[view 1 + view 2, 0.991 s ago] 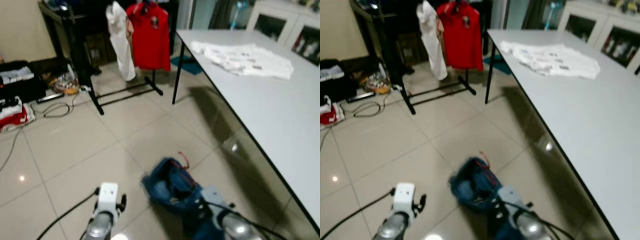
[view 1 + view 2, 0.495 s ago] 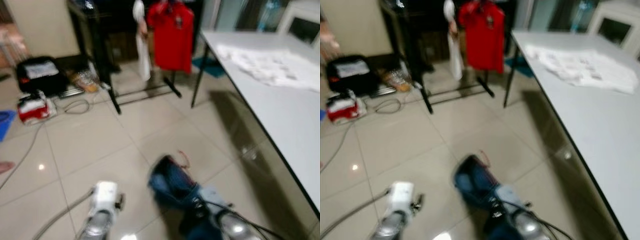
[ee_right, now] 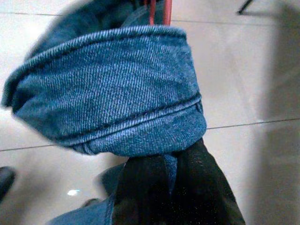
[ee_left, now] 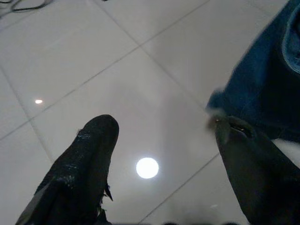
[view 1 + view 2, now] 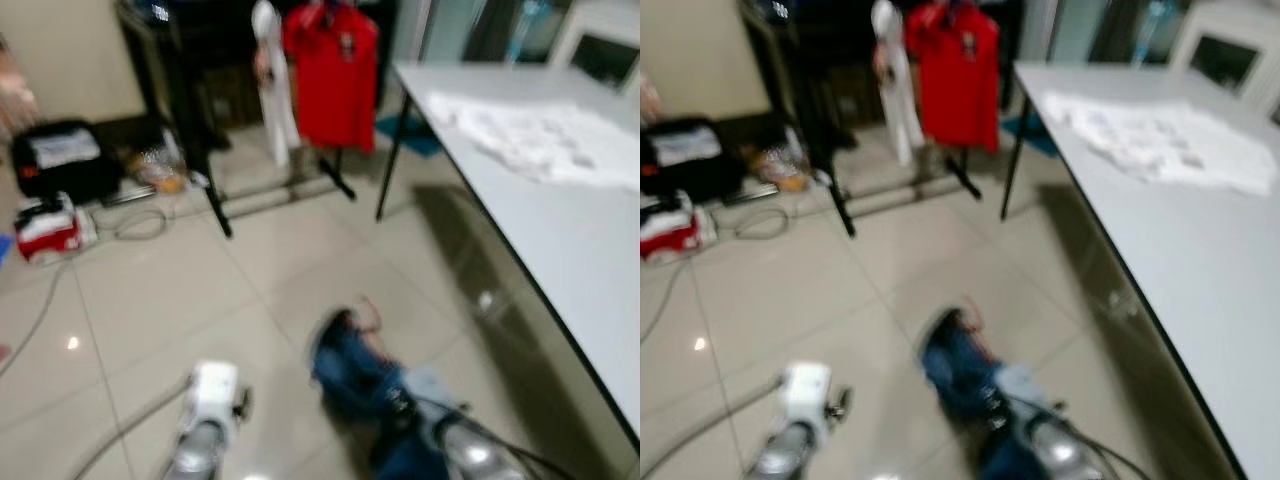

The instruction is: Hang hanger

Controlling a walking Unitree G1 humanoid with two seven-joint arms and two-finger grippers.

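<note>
A blue denim garment (image 5: 352, 368) on a red hanger (image 3: 159, 10) hangs low over the tiled floor in front of me. My right gripper (image 3: 172, 165) is shut on the garment's folded denim (image 3: 112, 93), and the hanger's red hook (image 5: 371, 311) pokes out of the top. My left gripper (image 4: 159, 154) hangs open over bare tiles, with the denim (image 4: 267, 79) just beside one finger. At the back stands a black clothes rack (image 5: 205, 150) with a red shirt (image 5: 331, 75) and a white garment (image 5: 272, 80) hanging on it.
A long white table (image 5: 570, 260) runs along the right, with a white cloth (image 5: 545, 140) lying on it. A black bag (image 5: 60, 158), a red and white bundle (image 5: 45, 227) and cables (image 5: 140, 222) lie on the floor at the left.
The whole picture has shifted and blurred, so the camera is moving. The rack and table sit a little further right in view. The denim stays in my right gripper.
</note>
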